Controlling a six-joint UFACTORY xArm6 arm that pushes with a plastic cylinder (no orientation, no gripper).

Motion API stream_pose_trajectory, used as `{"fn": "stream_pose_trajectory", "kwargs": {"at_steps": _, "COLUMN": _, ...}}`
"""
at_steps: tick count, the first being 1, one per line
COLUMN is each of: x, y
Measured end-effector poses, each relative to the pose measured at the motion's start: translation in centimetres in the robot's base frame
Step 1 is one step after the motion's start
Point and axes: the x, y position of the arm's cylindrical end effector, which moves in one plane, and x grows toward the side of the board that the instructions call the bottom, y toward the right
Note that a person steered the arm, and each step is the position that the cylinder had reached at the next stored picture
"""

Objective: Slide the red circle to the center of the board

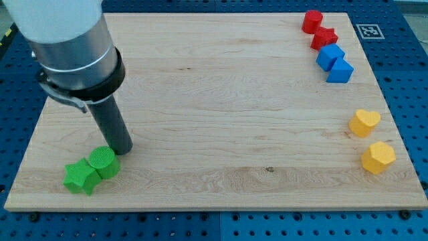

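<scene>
Progress status: not started, judging from block positions. Locate the red circle (311, 21) at the surface's (214, 134) 1 o'clock corner, touching a red star (324, 37); it must travel toward 7 o'clock to reach centre. You will find my tip (123, 151) far off at 8 o'clock, just beside the green circle (103, 162). Hand state: none is fitted, so nothing is pinched.

My tip (124, 151) beside green circle (102, 161); red circle (311, 21) far
</scene>
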Motion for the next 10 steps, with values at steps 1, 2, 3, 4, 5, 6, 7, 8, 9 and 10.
{"fn": "stream_pose_trajectory", "kwargs": {"at_steps": 1, "x": 0.8, "y": 0.0}}
{"fn": "stream_pose_trajectory", "kwargs": {"at_steps": 2, "x": 0.8, "y": 0.0}}
{"fn": "stream_pose_trajectory", "kwargs": {"at_steps": 3, "x": 0.8, "y": 0.0}}
{"fn": "stream_pose_trajectory", "kwargs": {"at_steps": 4, "x": -1.6, "y": 0.6}}
{"fn": "stream_pose_trajectory", "kwargs": {"at_steps": 5, "x": -5.2, "y": 3.1}}
{"fn": "stream_pose_trajectory", "kwargs": {"at_steps": 6, "x": -5.0, "y": 8.2}}
{"fn": "stream_pose_trajectory", "kwargs": {"at_steps": 7, "x": -4.5, "y": 9.3}}
{"fn": "stream_pose_trajectory", "kwargs": {"at_steps": 8, "x": -5.4, "y": 9.4}}
{"fn": "stream_pose_trajectory", "kwargs": {"at_steps": 9, "x": -11.6, "y": 10.7}}
{"fn": "stream_pose_trajectory", "kwargs": {"at_steps": 10, "x": -17.3, "y": 12.9}}
